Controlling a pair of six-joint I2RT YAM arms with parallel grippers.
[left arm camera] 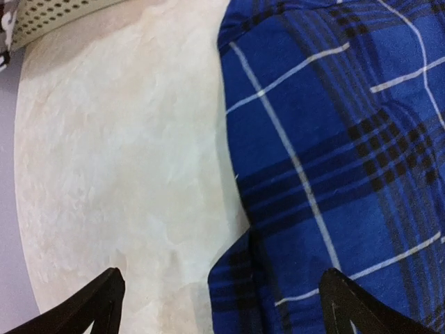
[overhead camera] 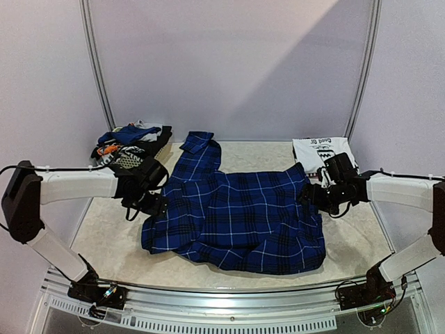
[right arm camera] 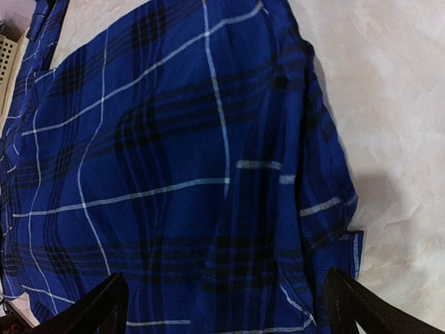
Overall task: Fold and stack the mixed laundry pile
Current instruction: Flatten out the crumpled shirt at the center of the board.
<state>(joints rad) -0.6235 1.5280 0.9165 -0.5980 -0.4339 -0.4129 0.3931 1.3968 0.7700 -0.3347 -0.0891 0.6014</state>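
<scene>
The left gripper (overhead camera: 154, 203) stands spread wide and holds nothing. In its wrist view one finger (left arm camera: 97, 306) hangs over bare table and the other over cloth, so the jaws straddle the left edge of the plaid shirt (overhead camera: 236, 223). The right gripper (overhead camera: 311, 197) is likewise fully spread and empty, with both of its fingers (right arm camera: 104, 306) above plaid near the shirt's right edge, where a small squared corner of fabric juts out.

The shirt lies opened out in the middle of the table, one sleeve trailing towards the far left, and its near hem is rumpled rather than flat. With an arm poised at either side, it looks laid out for folding, each gripper placed to take an edge and bring it inward (a judgement from the symmetry, nothing more).

The rest of the laundry pile (overhead camera: 132, 142) is heaped at the far left corner, dark, blue and orange pieces jumbled together. It sits in a white perforated basket (left arm camera: 49, 17), well apart from the shirt. At the far right lies a white printed tee (overhead camera: 321, 149), flat and squared, probably the start of the stack.

The table (overhead camera: 111, 236) is a pale, mottled, stone-like surface. Plain lilac walls close it in, and two slim metal posts rise behind.
</scene>
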